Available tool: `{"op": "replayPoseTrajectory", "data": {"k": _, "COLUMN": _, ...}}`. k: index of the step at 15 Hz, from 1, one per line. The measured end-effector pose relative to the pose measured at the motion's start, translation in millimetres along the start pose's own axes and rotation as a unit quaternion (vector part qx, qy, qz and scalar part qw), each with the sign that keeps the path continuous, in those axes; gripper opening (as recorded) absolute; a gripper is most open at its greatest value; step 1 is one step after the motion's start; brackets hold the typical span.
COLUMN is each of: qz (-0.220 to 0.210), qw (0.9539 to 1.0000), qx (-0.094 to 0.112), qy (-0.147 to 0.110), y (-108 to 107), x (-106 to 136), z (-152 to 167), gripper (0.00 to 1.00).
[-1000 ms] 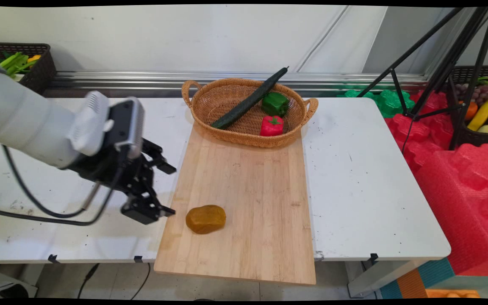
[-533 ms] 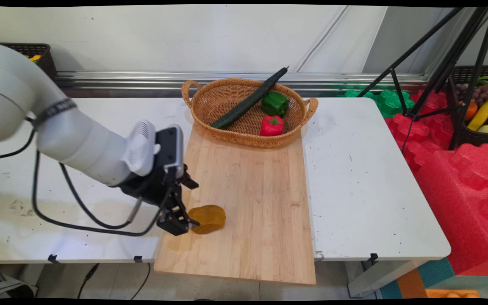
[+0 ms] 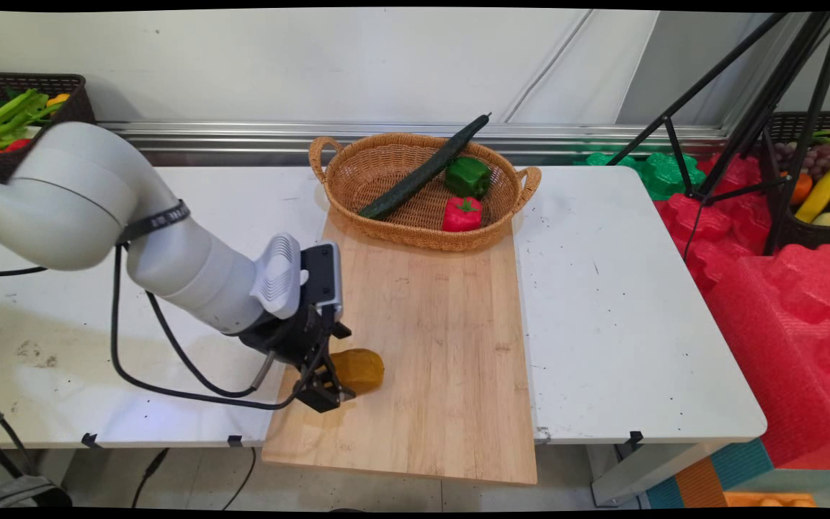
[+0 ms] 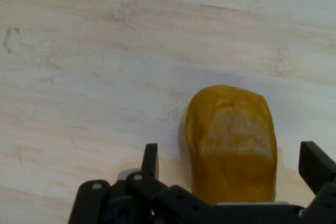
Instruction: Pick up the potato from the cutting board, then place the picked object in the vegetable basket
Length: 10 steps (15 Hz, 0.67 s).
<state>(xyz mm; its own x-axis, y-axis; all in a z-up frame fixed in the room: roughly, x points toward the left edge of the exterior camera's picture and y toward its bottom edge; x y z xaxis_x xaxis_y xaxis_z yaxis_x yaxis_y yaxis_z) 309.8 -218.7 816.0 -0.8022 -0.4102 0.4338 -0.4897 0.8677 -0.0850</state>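
On the near left part of the wooden cutting board (image 3: pixel 422 346) lies a brownish-yellow potato (image 3: pixel 359 370), and the black pincer (image 3: pixel 333 375) is down at it from the left side. In the hand view the pincer (image 4: pixel 233 169) stands wide apart, with one finger (image 4: pixel 150 160) on the left of the potato (image 4: pixel 231 142) and the other finger at the right edge of the picture, so the potato is between them. A gap shows on both sides, and the fingers are not pressing it. The potato rests on the board (image 4: pixel 105 66), and its near end is hidden behind the black linkage. In the main view the white arm (image 3: pixel 98 216) comes from the left, low over the table (image 3: pixel 617 303), with black cables (image 3: pixel 170 360) hanging under it. The board lies on the middle of the table and its near end goes over the table's edge. At the far end of the board stands a wicker basket (image 3: pixel 357 173). In it are a long cucumber (image 3: pixel 422 169), which leans over the back rim, a green pepper (image 3: pixel 467 176) and a red pepper (image 3: pixel 462 214) just in front of the green one. The basket is well apart from the pincer.
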Motion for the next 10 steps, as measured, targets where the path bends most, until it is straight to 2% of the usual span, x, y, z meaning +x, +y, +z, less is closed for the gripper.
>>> {"op": "replayPoseTrajectory", "data": {"k": 2, "qz": -0.003, "qw": 1.0000, "qx": -0.002, "qy": -0.002, "y": 0, "x": 1, "z": 7, "gripper": 1.00}}
{"op": "replayPoseTrajectory", "data": {"k": 3, "qz": -0.004, "qw": 1.0000, "qx": -0.004, "qy": 0.000, "y": 0, "x": 2, "z": 10, "gripper": 0.00}}
{"op": "replayPoseTrajectory", "data": {"k": 6, "qz": -0.006, "qw": 0.9999, "qx": -0.003, "qy": 0.008, "y": -1, "x": 4, "z": 11, "gripper": 0.00}}
{"op": "replayPoseTrajectory", "data": {"k": 10, "qz": -0.006, "qw": 0.9996, "qx": 0.006, "qy": 0.029, "y": -5, "x": 13, "z": -2, "gripper": 0.00}}
